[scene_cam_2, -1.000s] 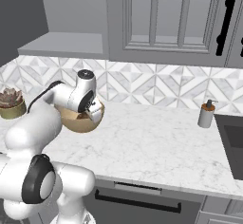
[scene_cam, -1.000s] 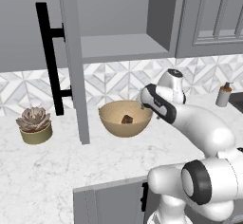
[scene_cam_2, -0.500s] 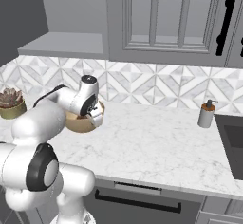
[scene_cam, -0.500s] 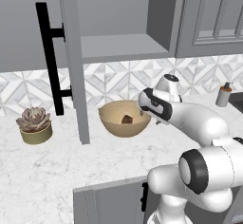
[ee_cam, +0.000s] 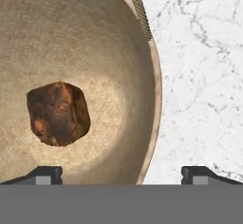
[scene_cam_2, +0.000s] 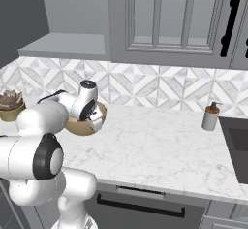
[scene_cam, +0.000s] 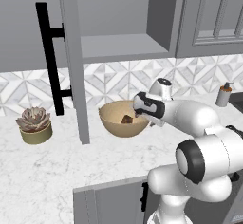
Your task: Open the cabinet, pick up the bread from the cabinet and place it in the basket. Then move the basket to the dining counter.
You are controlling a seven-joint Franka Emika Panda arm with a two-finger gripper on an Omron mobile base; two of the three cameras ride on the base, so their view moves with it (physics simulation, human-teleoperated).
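One bread [ee_cam: 59, 113] lies inside the basket [ee_cam: 114, 47]. The pincer [ee_cam: 121, 174] straddles the rim at 3 o'clock, its tips apart.

The left base view looks forward and down from behind the arm's left side. The right base view does the same from its right side. Both cover the same white marble-look worktop [scene_cam: 47, 166] and the tan, round bowl-shaped basket [scene_cam: 116, 123], seen from opposite sides. The hand view looks almost straight down, very close, into the basket [ee_cam: 95, 38], with its rim running between the two dark fingertips [ee_cam: 45, 174].
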